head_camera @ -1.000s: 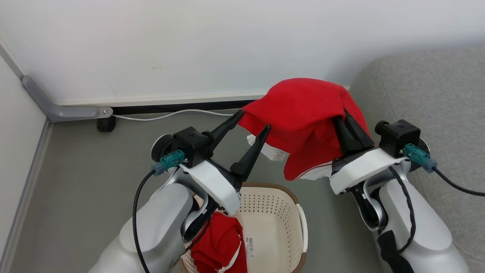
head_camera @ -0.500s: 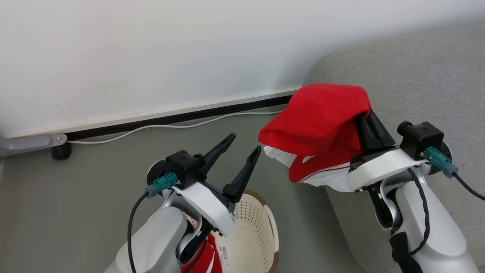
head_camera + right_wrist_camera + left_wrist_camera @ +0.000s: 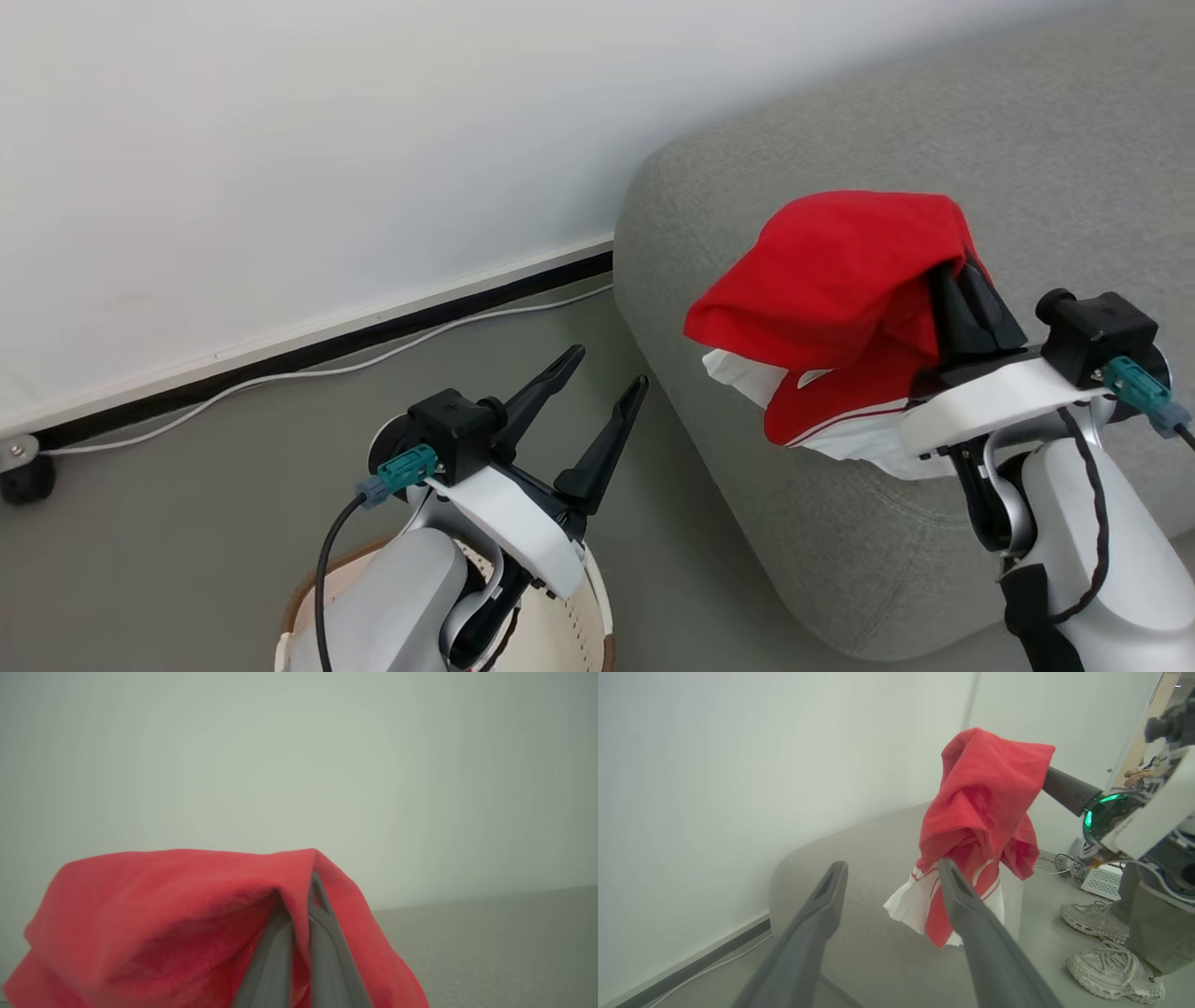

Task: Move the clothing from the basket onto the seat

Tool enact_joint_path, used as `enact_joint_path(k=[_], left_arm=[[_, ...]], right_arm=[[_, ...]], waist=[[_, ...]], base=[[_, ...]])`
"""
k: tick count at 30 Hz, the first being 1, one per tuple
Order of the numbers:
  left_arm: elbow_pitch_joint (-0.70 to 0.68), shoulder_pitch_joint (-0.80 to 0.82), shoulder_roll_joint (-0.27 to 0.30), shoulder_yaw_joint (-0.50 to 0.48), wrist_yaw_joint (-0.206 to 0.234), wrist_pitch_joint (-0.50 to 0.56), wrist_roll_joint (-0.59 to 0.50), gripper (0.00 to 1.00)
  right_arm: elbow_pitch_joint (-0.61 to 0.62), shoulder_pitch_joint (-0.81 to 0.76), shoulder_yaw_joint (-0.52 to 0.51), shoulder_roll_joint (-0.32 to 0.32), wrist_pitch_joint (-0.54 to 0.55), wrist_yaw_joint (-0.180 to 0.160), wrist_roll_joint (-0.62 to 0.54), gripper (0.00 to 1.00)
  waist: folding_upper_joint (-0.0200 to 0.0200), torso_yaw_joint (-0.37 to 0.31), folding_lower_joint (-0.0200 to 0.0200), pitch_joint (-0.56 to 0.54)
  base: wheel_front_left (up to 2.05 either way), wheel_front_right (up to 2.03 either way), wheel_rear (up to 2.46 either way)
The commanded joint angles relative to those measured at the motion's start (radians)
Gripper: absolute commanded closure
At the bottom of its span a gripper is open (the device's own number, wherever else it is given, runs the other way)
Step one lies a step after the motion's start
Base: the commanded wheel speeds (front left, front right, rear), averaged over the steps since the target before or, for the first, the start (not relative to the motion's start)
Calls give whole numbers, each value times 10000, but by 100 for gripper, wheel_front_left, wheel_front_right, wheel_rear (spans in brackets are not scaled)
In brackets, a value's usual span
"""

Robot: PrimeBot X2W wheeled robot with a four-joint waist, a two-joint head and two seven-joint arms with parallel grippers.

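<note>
The red clothing (image 3: 840, 280) is hanging over the rounded end of the seat (image 3: 822, 532), with the right gripper (image 3: 962, 291) clamping its jaws on the fabric. Beside the seat, the left gripper (image 3: 609, 368) is hovering above the basket (image 3: 597, 611), jaws gaping apart.

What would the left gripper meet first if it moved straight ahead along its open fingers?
Probably the grey sofa, near its rounded end, where the left gripper points. The red garment hangs beside that line and may come first; depth is unclear.
</note>
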State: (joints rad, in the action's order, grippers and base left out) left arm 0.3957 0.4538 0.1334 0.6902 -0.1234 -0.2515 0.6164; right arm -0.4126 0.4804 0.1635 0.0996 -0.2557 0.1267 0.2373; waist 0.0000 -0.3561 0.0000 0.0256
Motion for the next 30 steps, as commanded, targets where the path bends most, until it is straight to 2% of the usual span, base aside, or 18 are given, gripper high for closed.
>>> enact_joint_path(k=[1, 14, 24, 30], left_arm=[[-267, 94, 79, -384, -72, -102, -46, 0], [-363, -219, 52, -523, -72, -103, -163, 0], [-399, -177, -1, -236, -73, -103, -180, 0], [-542, -199, 57, -193, -73, -103, -326, 0]], right_arm=[[356, 64, 100, 7, -61, 40, -12, 100], [1139, -404, -381, 327, -61, 40, 90, 100], [1667, -1033, -1317, 645, -61, 40, -26, 100], [1626, -669, -1543, 862, -61, 40, -352, 100]], waist=[[0, -190, 0, -33], [0, -1448, 0, -114], [0, -1680, 0, 198], [0, -1777, 0, 618]], base=[[0, 0, 0], [0, 0, 0], [0, 0, 0], [0, 0, 0]])
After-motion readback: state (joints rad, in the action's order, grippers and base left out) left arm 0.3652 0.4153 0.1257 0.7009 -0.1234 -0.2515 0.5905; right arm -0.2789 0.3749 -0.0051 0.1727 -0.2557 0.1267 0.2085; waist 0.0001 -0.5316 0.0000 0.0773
